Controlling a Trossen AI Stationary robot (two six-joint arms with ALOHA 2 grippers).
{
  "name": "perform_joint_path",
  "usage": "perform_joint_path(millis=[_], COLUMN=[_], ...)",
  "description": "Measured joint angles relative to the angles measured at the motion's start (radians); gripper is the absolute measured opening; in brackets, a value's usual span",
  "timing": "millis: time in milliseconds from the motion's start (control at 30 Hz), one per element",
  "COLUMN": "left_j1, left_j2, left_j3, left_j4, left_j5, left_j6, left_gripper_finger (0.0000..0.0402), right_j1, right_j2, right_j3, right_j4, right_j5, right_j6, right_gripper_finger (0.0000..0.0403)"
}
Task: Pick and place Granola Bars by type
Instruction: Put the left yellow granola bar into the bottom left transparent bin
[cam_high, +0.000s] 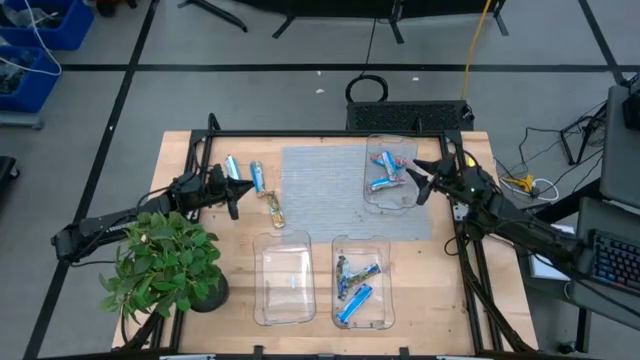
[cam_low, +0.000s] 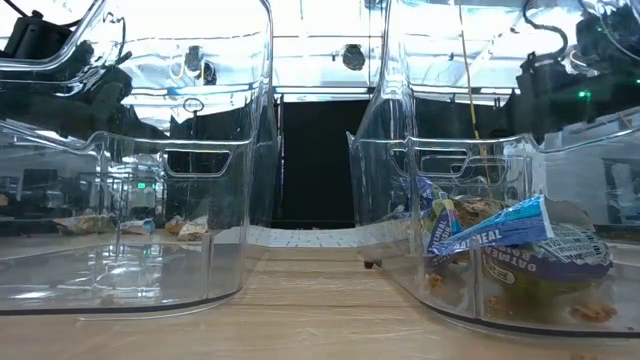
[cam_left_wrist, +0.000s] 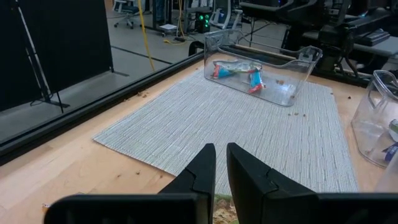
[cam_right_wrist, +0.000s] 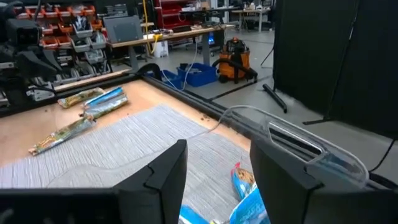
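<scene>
Three granola bars lie loose on the bare wood at the left: two blue (cam_high: 232, 168) (cam_high: 257, 177) and one tan-gold (cam_high: 272, 208). My left gripper (cam_high: 236, 192) hovers shut beside them. A clear tray (cam_high: 392, 200) on the grey mat's far right holds red and blue bars (cam_high: 385, 172). My right gripper (cam_right_wrist: 214, 180) stands open at that tray's right rim, above the bars (cam_right_wrist: 244, 185), nothing between its fingers. The near right tray (cam_high: 385, 300) holds blue and green-wrapped bars (cam_high: 355, 290). I see no bar in the near left tray (cam_high: 262, 300).
A potted plant (cam_high: 165, 265) stands at the near left corner under the left arm. The grey mat (cam_high: 320, 185) covers the table's far middle. A black frame rail (cam_high: 330, 134) runs along the far edge. The two near trays fill the low view.
</scene>
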Motion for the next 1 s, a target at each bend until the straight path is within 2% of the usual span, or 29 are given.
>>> perform_joint_path(millis=[233,367,600,1000], left_j1=[0.0,0.0,0.0,0.0], left_j2=[0.0,0.0,0.0,0.0], left_j3=[0.0,0.0,0.0,0.0], left_j4=[0.0,0.0,0.008,0.058], left_j5=[0.0,0.0,0.0,0.0], left_j6=[0.003,-0.002,-0.001,-0.006], left_gripper_finger=[0.0047,0.0047,0.0047,0.0047], right_j1=[0.0,0.0,0.0,0.0], right_j2=[-0.108,-0.151,-0.161,-0.161], right_j3=[-0.09,-0.139,-0.14,-0.142], right_j4=[0.05,0.145,0.135,0.066], right_j5=[0.029,0.027,0.021,0.021], right_j6=[0.014,0.006,-0.069,-0.048], right_gripper_finger=[0.0164,0.0164,0.0163,0.0164])
